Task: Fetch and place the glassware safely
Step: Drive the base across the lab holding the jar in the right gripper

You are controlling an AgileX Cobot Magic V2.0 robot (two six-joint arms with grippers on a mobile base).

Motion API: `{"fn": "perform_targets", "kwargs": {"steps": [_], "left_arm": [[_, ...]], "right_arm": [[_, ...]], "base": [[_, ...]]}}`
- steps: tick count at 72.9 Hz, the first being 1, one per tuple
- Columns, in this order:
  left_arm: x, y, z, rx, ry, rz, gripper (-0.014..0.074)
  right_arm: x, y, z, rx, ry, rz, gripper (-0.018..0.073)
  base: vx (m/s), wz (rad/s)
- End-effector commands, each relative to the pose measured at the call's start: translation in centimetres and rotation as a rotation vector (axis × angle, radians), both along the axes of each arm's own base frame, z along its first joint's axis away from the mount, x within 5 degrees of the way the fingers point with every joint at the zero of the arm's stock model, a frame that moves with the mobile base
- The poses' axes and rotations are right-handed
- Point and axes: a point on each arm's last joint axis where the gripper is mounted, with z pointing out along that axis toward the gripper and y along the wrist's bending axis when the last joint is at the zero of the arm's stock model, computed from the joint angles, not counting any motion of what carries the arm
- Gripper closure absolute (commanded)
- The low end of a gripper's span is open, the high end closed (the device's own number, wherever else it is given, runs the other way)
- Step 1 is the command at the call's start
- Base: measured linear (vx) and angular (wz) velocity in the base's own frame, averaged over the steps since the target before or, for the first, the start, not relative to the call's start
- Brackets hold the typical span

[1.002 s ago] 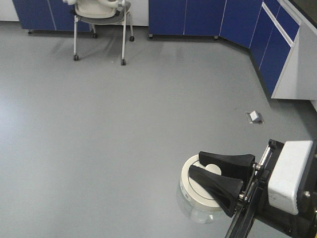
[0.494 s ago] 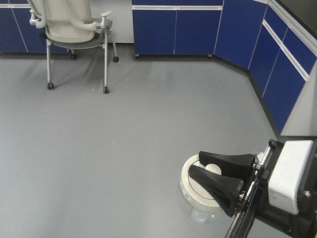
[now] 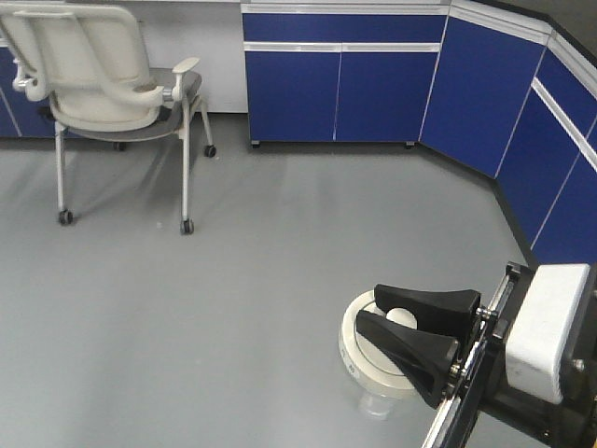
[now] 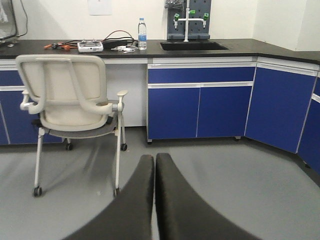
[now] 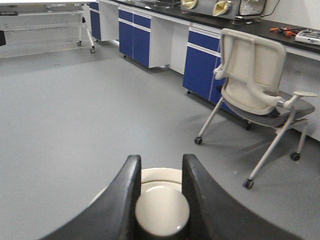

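Note:
My right gripper point(image 3: 367, 309) is shut on the central knob point(image 5: 162, 210) of the glass jar's cream-white lid point(image 3: 366, 357). It holds the small clear jar point(image 3: 378, 403) in the air above the grey floor at the lower right of the front view. In the right wrist view the two black fingers point(image 5: 129, 190) pinch the round knob from both sides, with the lid's rim point(image 5: 161, 174) beyond it. My left gripper point(image 4: 154, 160) is shut and empty, its two black fingers pressed together, pointing at the room.
A cream-white wheeled chair point(image 3: 107, 89) stands at the back left, and also shows in the left wrist view point(image 4: 75, 102) and the right wrist view point(image 5: 260, 95). Blue base cabinets point(image 3: 340, 89) line the back wall and run along the right side point(image 3: 560, 177). A black counter with a sink point(image 4: 192, 46) tops them.
The view has moved forward and turned: the chair and cabinets have slid down and grown, and the floor socket box has left the frame. The right gripper still holds the jar the same way.

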Motion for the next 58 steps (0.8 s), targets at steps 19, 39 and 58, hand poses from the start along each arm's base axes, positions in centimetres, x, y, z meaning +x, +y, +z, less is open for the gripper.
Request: {"fn": "perform_targets", "kwargs": {"steps": [19,39,58], "left_arm": [[-0.03,-0.05,1.45,-0.023,-0.083,-0.009,0.0603],[-0.03,-0.05,1.45,-0.023,-0.083,-0.009,0.0603],[-0.03,-0.05,1.45,-0.023,-0.083,-0.009,0.0603]], "right_arm": [[-0.11,0.29,1.56,0.073,-0.047,0.035,0.0560],[-0.08,0.27,1.53,0.071,-0.045,0.032,0.0560],[0.03,0.32,1.40,0.066,-0.039,0.030,0.0560]], "base": [[0.63,-0.13],[0.52,-0.06],[0.39,-0.37]]}}
